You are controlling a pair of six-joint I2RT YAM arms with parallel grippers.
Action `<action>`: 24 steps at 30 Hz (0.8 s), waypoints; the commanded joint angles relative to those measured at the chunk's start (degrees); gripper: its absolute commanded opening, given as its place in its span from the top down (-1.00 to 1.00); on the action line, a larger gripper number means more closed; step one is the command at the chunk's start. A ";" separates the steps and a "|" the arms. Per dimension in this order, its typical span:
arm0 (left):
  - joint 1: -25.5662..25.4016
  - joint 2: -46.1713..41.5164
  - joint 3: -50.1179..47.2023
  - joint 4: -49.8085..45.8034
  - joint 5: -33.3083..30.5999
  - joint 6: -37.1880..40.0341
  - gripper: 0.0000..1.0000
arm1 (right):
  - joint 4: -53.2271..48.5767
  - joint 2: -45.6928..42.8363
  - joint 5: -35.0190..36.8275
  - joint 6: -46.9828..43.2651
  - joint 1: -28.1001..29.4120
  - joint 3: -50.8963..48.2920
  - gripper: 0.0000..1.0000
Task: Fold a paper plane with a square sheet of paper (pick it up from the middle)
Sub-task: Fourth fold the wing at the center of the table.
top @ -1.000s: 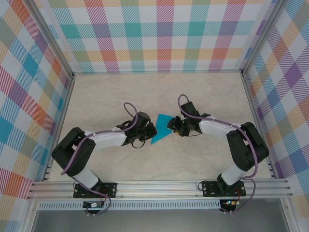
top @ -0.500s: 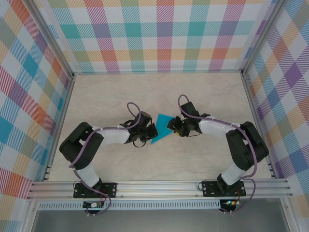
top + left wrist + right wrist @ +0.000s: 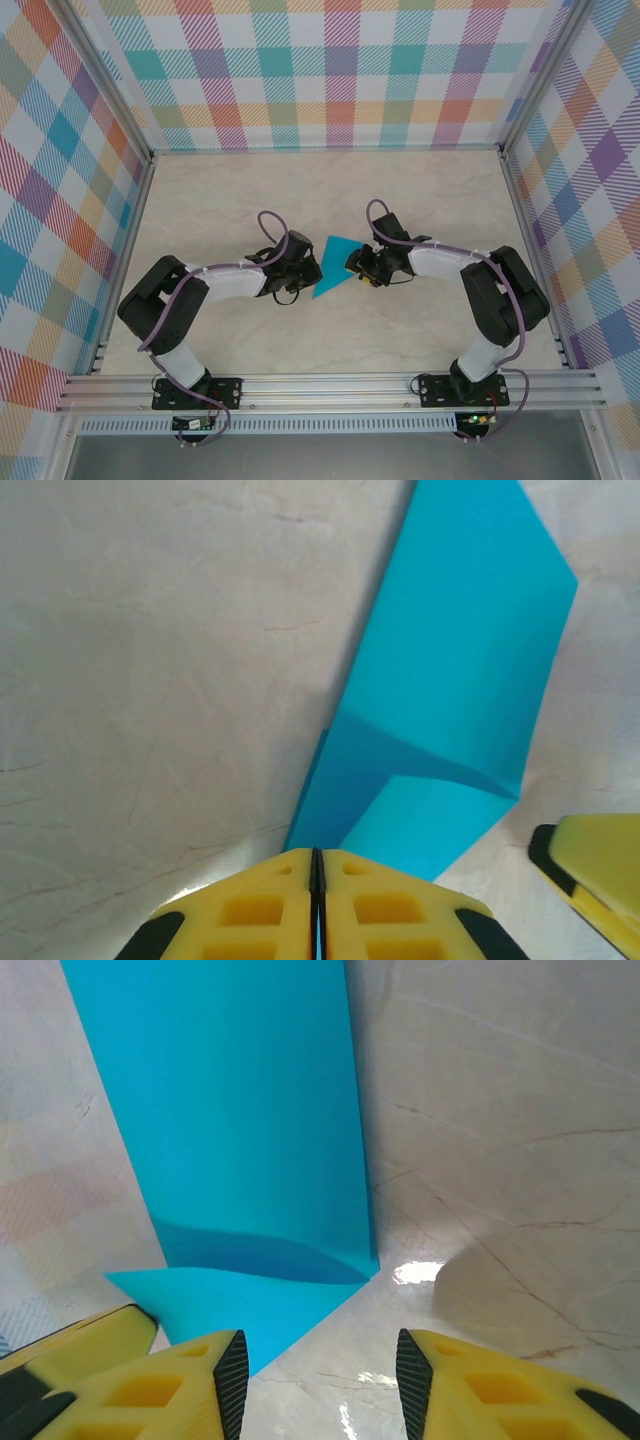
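Top external view: nearest of all, well to the near side of the sheet of paper (image 3: 334,262), an aluminium rail (image 3: 330,390) carries both arm bases. From there the two arms bend inward toward the sheet, which lies on the marble table (image 3: 330,190). The left gripper (image 3: 312,272) sits at the sheet's left edge and the right gripper (image 3: 352,263) at its right edge, with the teal paper between them. The sheet is not a flat square here. It shows as a narrow folded shape, pointed at its near-left end and wider at its far end. Beyond the sheet the table runs on to a plaid back wall (image 3: 330,70).

In the left wrist view, the left gripper's yellow fingers (image 3: 250,905) are pressed together, with only a thin dark seam between them. Their tips meet the sheet's near edge; I cannot tell whether any paper is nipped in the seam. Just past the tips a small flap (image 3: 430,825) is folded over the sheet's near end, and a longer panel stretches away beyond it.

In the right wrist view, the right gripper's fingers (image 3: 500,1390) stand moderately apart, holding nothing. The sheet's near corner points into the gap between them, closer to the left-hand finger.
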 commanded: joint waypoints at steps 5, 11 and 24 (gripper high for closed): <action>0.79 -3.46 -0.83 1.13 1.08 1.33 0.81 | 0.48 2.02 -1.47 1.00 0.01 0.50 0.12; 0.81 -9.35 -3.67 1.50 -2.17 1.16 0.82 | 1.27 2.72 -2.47 1.25 0.00 1.11 0.16; -0.66 -5.26 -2.13 10.06 12.56 5.10 0.89 | 2.18 1.42 -1.91 1.76 0.00 0.29 0.15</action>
